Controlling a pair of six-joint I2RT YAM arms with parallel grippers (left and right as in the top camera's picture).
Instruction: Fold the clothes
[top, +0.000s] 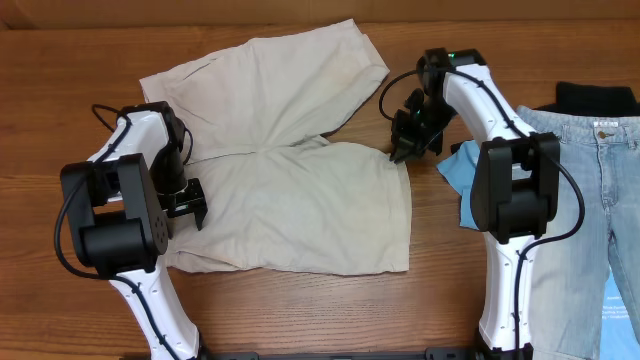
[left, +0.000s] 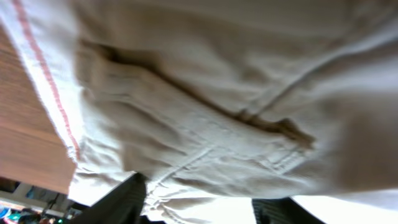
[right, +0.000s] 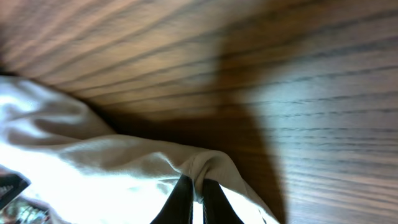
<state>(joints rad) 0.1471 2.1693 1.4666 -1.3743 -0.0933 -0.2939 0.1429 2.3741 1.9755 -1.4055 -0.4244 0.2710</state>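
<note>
The pale beige trousers (top: 300, 190) lie spread flat on the wooden table, waistband at the left and both short legs pointing right. My left gripper (top: 190, 200) is at the waistband's left edge. In the left wrist view its fingers (left: 199, 208) are wide apart with the waistband and a pocket seam (left: 217, 93) filling the space between them. My right gripper (top: 403, 150) is at the top right corner of the near leg. In the right wrist view its fingers (right: 198, 193) are pinched on a raised fold of the beige cloth (right: 124, 168).
Light blue denim jeans (top: 590, 200) lie at the right edge. A sky-blue top (top: 462, 175) sits beside the right arm, partly under it. A black cloth (top: 595, 97) lies behind the jeans. Bare wooden table (top: 300, 310) runs along the front.
</note>
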